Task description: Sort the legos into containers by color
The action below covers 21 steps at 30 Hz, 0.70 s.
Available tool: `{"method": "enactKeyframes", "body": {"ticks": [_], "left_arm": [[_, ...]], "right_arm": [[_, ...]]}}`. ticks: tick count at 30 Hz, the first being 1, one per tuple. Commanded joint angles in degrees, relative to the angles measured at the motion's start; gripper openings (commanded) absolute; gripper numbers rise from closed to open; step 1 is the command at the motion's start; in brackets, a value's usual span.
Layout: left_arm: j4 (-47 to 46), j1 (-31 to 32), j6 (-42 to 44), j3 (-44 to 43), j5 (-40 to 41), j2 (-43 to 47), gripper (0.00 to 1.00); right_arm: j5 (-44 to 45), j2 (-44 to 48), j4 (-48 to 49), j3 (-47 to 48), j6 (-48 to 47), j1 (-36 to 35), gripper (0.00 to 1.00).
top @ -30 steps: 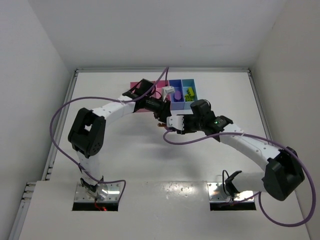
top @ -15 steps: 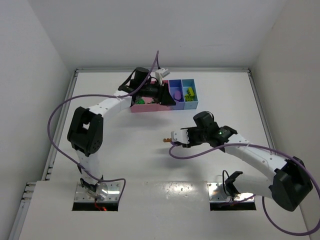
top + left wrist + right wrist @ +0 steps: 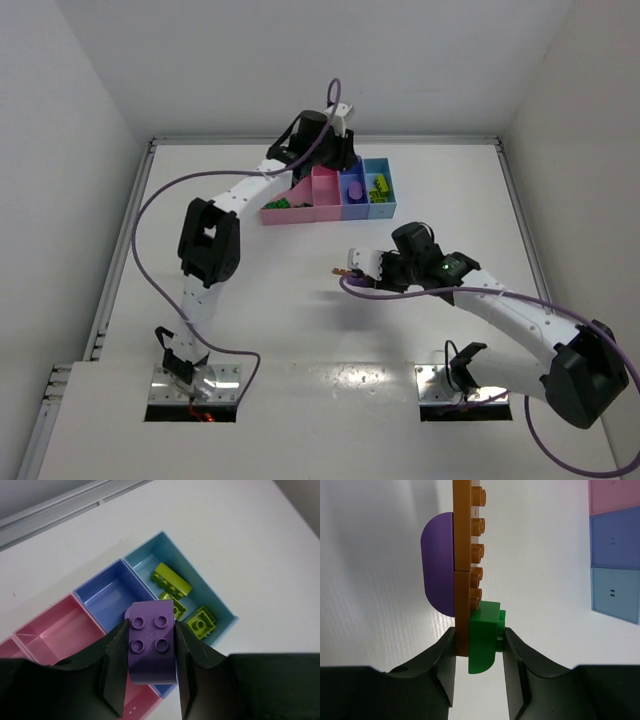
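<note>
Purple plastic fills the centre of the left wrist view. A four-stud purple brick (image 3: 152,650) is clamped between the two fingers of the left hand (image 3: 150,642), with its studs facing the camera. Directly beyond this hand lies the purple-blue tray (image 3: 107,592). To the right of the hand is the light blue tray (image 3: 147,555), which holds three yellow-green bricks (image 3: 172,578). To the left of the hand is a pink tray (image 3: 55,630).

The top view hides that brick behind the arm. It does place the left hand (image 3: 338,150) over the tray row, and it shows green bricks (image 3: 280,204) in the wide pink tray (image 3: 295,214).

The right wrist view shows the right hand (image 3: 477,642) closed on a joined stack (image 3: 462,605):
- two orange-brown plates (image 3: 462,540) set end to end
- a rounded purple piece (image 3: 440,565) on their smooth side
- a green brick (image 3: 482,645) on their studded side

One finger presses the plate and the other presses the green brick. The rest of the stack projects past the fingertips.

In the top view the right hand (image 3: 350,268) is above the white worktop (image 3: 250,300), well apart from the trays. There the stack shows as a small orange piece with the purple piece beside it.
</note>
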<state>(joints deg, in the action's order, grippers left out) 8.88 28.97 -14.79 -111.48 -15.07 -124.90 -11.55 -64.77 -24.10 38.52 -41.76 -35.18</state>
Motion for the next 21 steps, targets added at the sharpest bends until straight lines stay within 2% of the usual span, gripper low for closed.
{"method": "enactKeyframes", "body": {"ticks": [1,8,11,12,14,16,18,19,21], "left_arm": [[3.0,2.1,1.0,-5.2,9.8,-3.7,0.08],[4.7,3.2,0.5,-11.2,16.7,-9.6,0.09],[4.7,3.7,0.5,-11.2,17.3,-10.6,0.35],[4.7,3.7,0.5,-11.7,17.4,-10.6,0.49],[4.7,3.7,0.5,-11.7,17.4,-10.6,0.61],[4.7,3.7,0.5,-11.7,16.1,-10.6,0.72],[3.9,3.1,-0.2,-10.8,12.6,-9.2,0.76],[3.0,2.6,-0.7,-9.9,11.1,-8.3,0.81],[1.1,1.3,-2.9,-6.6,6.4,-4.4,0.82]], "right_arm": [[1.6,0.6,1.9,3.4,5.8,1.0,0.01],[2.8,0.6,0.9,3.9,7.8,3.2,0.01],[2.8,0.6,0.4,5.0,7.8,3.7,0.01],[2.8,0.6,0.4,5.0,7.8,3.7,0.01],[2.8,0.6,0.4,5.0,7.8,4.3,0.01],[2.8,0.0,0.9,5.0,7.8,4.9,0.01],[2.8,-0.5,1.4,5.5,9.2,5.6,0.01],[2.2,-1.3,1.9,6.0,10.5,6.2,0.01],[1.4,-2.7,2.9,6.7,13.0,6.8,0.01]]}}
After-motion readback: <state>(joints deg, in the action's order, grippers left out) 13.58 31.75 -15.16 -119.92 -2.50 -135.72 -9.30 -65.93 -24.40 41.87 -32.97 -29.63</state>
